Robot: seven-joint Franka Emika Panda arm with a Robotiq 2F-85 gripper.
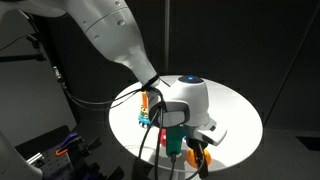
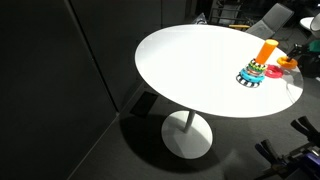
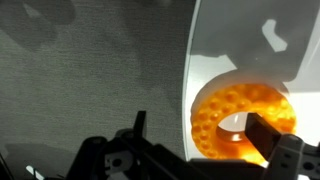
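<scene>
An orange bumpy ring (image 3: pixel 215 120) lies flat on the white round table (image 3: pixel 230 40), close to its edge. My gripper (image 3: pixel 198 120) hangs open just above it. One finger (image 3: pixel 268 135) is over the ring's hole, and the other finger (image 3: pixel 138 125) is out past the table edge, over the dark floor. Nothing is gripped. In both exterior views a stack of coloured rings on an orange peg (image 1: pixel 146 108) (image 2: pixel 255 68) stands a short way from the orange ring (image 1: pixel 201 155) (image 2: pixel 287 62). My gripper (image 1: pixel 188 148) points down at the table's rim.
The table (image 2: pixel 190 60) stands on a single pedestal foot (image 2: pixel 187 135) on dark carpet. Dark panels stand on some sides of the scene. Dark equipment sits on the floor (image 1: pixel 60 145) (image 2: pixel 290 155). Cables run down along my arm (image 1: pixel 110 35).
</scene>
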